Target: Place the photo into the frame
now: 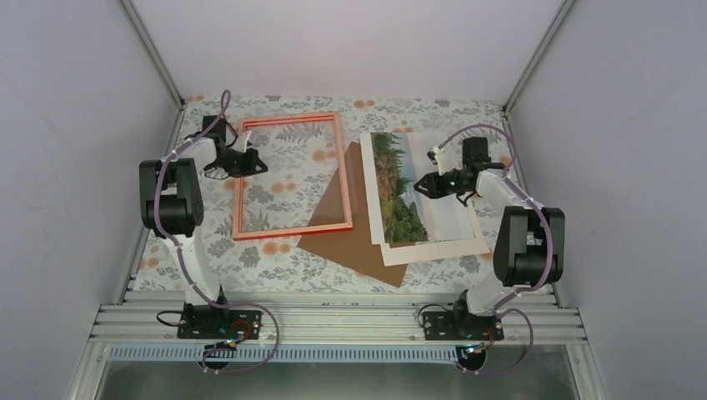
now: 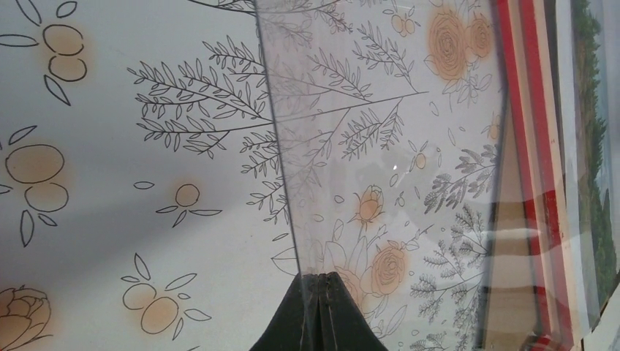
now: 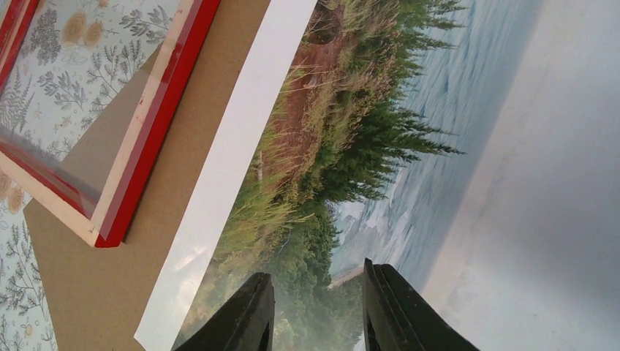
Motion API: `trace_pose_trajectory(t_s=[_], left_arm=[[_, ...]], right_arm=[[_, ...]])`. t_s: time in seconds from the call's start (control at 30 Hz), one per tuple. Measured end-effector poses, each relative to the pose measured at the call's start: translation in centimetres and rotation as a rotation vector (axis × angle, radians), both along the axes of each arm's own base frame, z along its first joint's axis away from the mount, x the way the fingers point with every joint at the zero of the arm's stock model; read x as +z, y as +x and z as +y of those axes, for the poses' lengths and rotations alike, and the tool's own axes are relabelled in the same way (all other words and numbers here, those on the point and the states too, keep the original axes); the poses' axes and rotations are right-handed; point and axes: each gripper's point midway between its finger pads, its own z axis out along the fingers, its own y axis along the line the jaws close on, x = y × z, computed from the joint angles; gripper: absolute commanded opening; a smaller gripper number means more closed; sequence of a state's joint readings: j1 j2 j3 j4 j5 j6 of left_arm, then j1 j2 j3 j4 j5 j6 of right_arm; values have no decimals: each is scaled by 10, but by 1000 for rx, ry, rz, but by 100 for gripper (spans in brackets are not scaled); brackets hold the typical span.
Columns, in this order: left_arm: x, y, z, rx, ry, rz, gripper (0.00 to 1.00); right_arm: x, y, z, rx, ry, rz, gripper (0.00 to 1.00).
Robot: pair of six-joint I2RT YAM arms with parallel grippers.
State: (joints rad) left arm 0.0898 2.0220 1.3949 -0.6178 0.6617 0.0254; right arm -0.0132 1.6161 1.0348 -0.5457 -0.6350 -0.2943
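The red frame [image 1: 292, 175] lies flat at the left centre, its lower right corner resting on the brown backing board [image 1: 350, 237]. My left gripper [image 1: 254, 164] is at the frame's upper left. In the left wrist view it [image 2: 319, 276] is shut on the edge of the clear pane [image 2: 380, 131], with the frame's red rail [image 2: 526, 146] at the right. The photo [image 1: 400, 187] lies face up on a white sheet at the right. My right gripper [image 1: 429, 185] hovers open over the photo [image 3: 365, 131], its fingers [image 3: 245, 314] apart and empty.
The white sheet [image 1: 454, 242] under the photo overlaps the brown board [image 3: 95, 278]. The frame's corner [image 3: 157, 117] lies close to the left of the photo. A floral cloth [image 1: 275, 250] covers the table. Grey walls stand on three sides.
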Motion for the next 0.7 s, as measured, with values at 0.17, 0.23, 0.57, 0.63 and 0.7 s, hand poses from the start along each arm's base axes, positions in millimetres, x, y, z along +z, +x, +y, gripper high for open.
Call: trace_pose_trajectory(t_s=[0.17,0.23,0.57,0.63,0.7], left_arm=[[2,0,-2,-8,-13,-5,2],[3,-1,-3,-12,-21,-7,2],[21,-1,-7,-23,-40,-49,2],[20,-1,-6,-21,-34,-46,2],[19,-1,-5,-18,-25,-44,2]], right_arm=[[0,0,0,0,0,0,31],[0,-1,0,0,0,0,31],[0,0,0,0,-1,-2,31],[0,0,0,0,-1,-2,31],[0,0,0,0,-1,-2,31]])
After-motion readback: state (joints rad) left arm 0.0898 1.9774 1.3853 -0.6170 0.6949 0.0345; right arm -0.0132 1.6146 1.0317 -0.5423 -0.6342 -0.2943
